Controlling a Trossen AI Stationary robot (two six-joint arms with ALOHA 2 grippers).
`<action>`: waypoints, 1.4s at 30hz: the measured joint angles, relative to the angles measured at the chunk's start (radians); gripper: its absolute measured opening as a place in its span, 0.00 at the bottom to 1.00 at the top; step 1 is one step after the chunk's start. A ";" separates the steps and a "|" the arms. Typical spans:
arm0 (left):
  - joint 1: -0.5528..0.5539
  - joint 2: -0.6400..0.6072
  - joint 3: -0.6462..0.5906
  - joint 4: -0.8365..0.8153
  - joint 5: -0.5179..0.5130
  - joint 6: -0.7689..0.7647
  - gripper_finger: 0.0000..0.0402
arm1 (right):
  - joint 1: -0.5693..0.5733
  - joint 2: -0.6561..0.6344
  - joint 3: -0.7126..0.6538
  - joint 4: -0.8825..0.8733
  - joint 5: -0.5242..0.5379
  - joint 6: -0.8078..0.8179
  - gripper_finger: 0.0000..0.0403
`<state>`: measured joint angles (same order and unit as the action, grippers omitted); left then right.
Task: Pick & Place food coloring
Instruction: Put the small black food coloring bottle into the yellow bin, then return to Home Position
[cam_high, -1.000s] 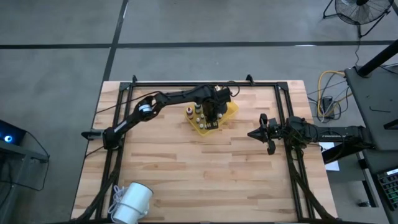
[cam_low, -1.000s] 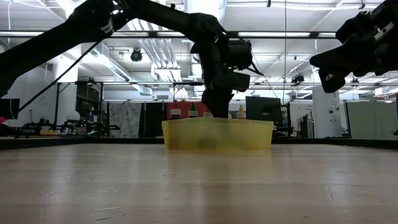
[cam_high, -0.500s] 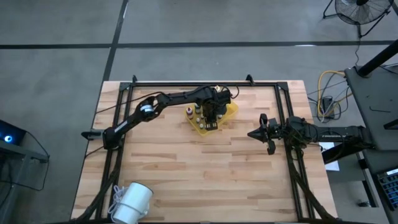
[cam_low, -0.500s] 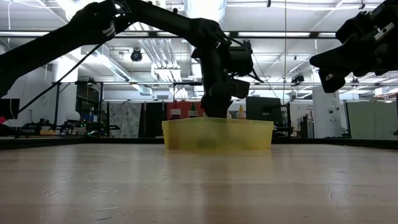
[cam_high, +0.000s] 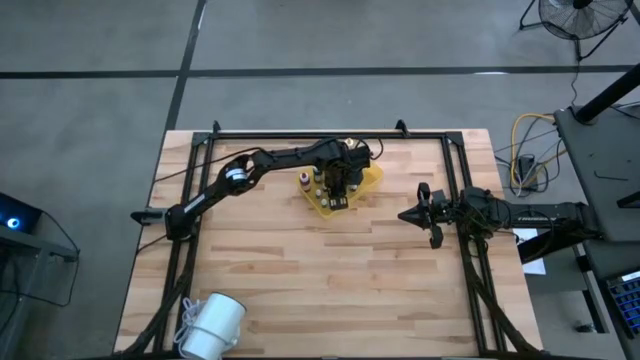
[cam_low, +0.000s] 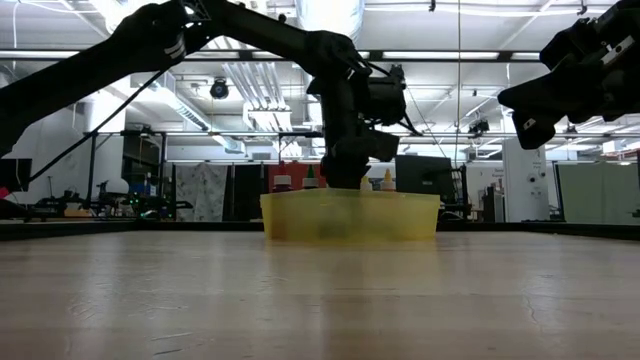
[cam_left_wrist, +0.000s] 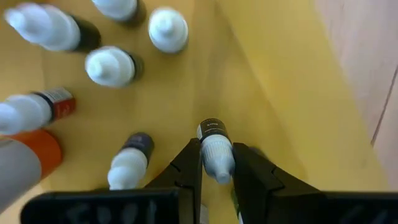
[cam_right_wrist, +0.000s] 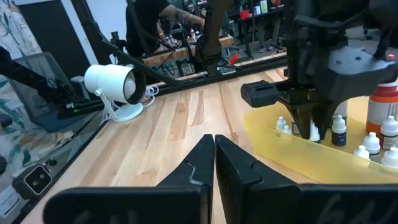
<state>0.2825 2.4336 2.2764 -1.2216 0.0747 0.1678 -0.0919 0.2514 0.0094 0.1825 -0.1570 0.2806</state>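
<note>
Bottles of food coloring stand in a yellow tray (cam_high: 370, 180) at the upper middle of the high view, on the far half of the wooden table (cam_high: 320, 270). Reaching in from the left of that view, the left gripper (cam_left_wrist: 216, 168) hangs straight down into the tray, and its two dark fingers (cam_left_wrist: 186, 168) are narrowed onto one small dropper bottle (cam_left_wrist: 215, 152) with a white pointed cap and a dark band, pinching it from both sides. That bottle sits right between the fingertips, close to the tray's sloping wall; the other bottles (cam_left_wrist: 107, 65) stand apart from it, toward the upper left of the left wrist view, among them a larger orange bottle (cam_left_wrist: 28, 158) at the left edge. The right gripper (cam_right_wrist: 214, 155) waits at the right side of the table, well apart from the tray, its fingers pressed together on nothing. A white lamp (cam_high: 212, 325) lies at the lower left corner of the table.
</note>
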 joint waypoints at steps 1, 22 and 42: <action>0.000 0.000 -0.006 -0.003 -0.004 0.006 0.11 | 0.000 0.000 0.000 0.000 0.000 0.000 0.02; -0.001 -0.003 -0.050 -0.001 -0.024 0.030 0.15 | 0.000 0.000 0.000 0.000 0.000 0.000 0.02; -0.001 0.002 -0.013 -0.013 -0.025 0.027 0.27 | 0.000 0.000 0.000 0.000 0.000 0.000 0.02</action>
<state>0.2817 2.4359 2.2637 -1.2342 0.0501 0.1944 -0.0917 0.2513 0.0094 0.1822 -0.1570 0.2806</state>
